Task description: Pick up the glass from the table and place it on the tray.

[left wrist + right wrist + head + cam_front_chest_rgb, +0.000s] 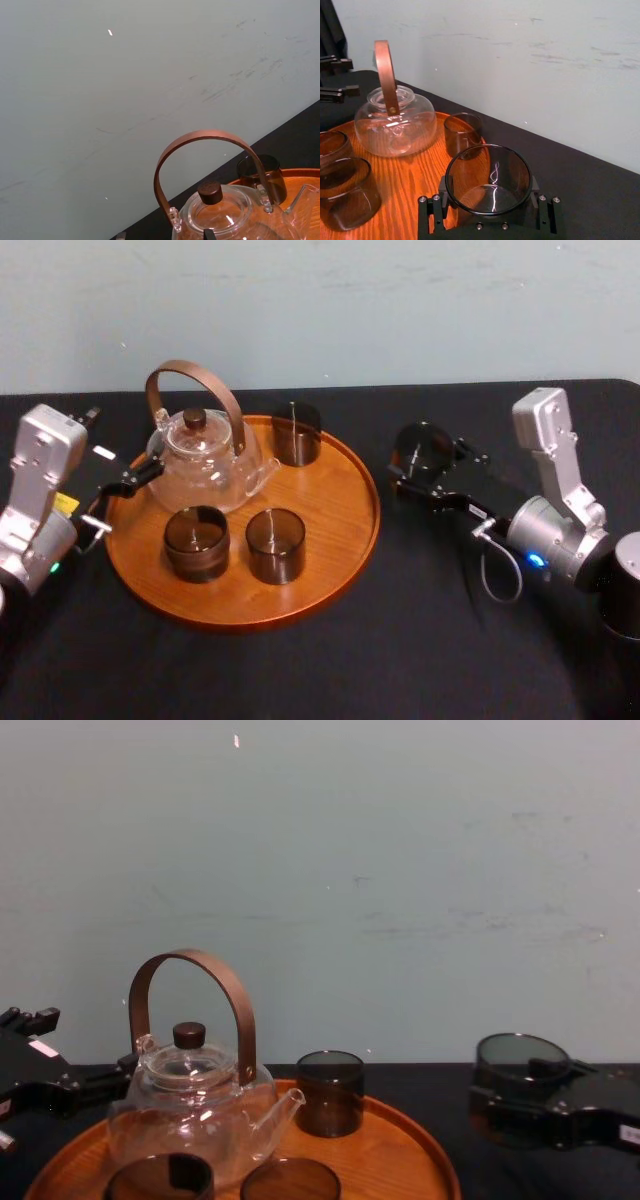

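The black cloth-topped bench (400, 660) carries the round orange-brown wooden tray (345, 540) at lower centre of the head view, with three smoky tumblers (275, 545) and a clear glass teapot (205, 465) on it. At centre right the right tool (432, 470) is clamped around a smoky round glass (422, 445) beside the tray, not on it. The left tool (125, 490) sits at the tray's left rim, open.

I read the tray (340, 540) on the counter (400, 660) left of centre, carrying the teapot (205, 455) at rear left, the rear glass (297, 433) just right of it, and the front-left glass (196, 543) beside the front-right glass (275, 545), with the held glass (425, 445) in the right gripper (415, 475) right of the tray, apart from its rim.
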Controlling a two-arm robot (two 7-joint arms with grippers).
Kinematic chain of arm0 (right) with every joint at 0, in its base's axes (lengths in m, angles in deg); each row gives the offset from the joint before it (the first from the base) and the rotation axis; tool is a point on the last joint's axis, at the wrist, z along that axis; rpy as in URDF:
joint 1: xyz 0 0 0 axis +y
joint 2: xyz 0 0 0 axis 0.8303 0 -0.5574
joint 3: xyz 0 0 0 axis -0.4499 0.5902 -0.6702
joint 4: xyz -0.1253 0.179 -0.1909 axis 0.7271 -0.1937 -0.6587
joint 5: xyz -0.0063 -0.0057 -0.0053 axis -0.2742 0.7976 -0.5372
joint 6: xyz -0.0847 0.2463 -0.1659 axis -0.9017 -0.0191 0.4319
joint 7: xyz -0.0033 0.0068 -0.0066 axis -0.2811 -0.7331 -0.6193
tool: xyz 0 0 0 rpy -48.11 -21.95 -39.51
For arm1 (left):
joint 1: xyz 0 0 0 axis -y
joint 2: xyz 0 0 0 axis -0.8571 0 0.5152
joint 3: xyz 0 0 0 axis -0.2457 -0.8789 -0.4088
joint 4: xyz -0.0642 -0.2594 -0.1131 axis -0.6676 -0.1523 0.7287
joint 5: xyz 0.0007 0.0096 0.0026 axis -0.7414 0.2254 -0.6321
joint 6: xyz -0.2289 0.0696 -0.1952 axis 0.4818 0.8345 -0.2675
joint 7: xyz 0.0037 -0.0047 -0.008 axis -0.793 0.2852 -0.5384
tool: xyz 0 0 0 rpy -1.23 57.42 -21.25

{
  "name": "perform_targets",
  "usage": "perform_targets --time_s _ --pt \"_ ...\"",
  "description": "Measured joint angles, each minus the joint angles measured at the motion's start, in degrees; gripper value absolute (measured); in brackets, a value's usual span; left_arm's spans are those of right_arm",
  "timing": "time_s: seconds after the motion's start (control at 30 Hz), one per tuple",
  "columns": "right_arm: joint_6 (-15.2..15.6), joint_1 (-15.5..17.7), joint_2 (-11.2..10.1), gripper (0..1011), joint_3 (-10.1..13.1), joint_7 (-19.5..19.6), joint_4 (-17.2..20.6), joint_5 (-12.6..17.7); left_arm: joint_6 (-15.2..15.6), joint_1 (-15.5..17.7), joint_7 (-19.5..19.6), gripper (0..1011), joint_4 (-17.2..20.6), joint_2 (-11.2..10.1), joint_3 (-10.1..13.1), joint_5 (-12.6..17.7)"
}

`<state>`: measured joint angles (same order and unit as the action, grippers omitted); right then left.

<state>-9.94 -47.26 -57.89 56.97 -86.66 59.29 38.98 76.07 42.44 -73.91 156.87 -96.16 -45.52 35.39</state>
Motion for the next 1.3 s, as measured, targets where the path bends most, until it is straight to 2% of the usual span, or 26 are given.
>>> perform_targets --time_s 0.57,1.3 --pt "-1.0 -4.7 3.9 907 -4.0 -0.9 -6.4 -2.6 0.0 0.0 0.0 1001 0.0 0.0 0.0 0.0" --pt "-2.0 -8.8 6.9 907 -6.2 -2.2 -12.5 -3.9 0.0 0.0 0.0 1001 0.0 0.0 0.0 0.0"
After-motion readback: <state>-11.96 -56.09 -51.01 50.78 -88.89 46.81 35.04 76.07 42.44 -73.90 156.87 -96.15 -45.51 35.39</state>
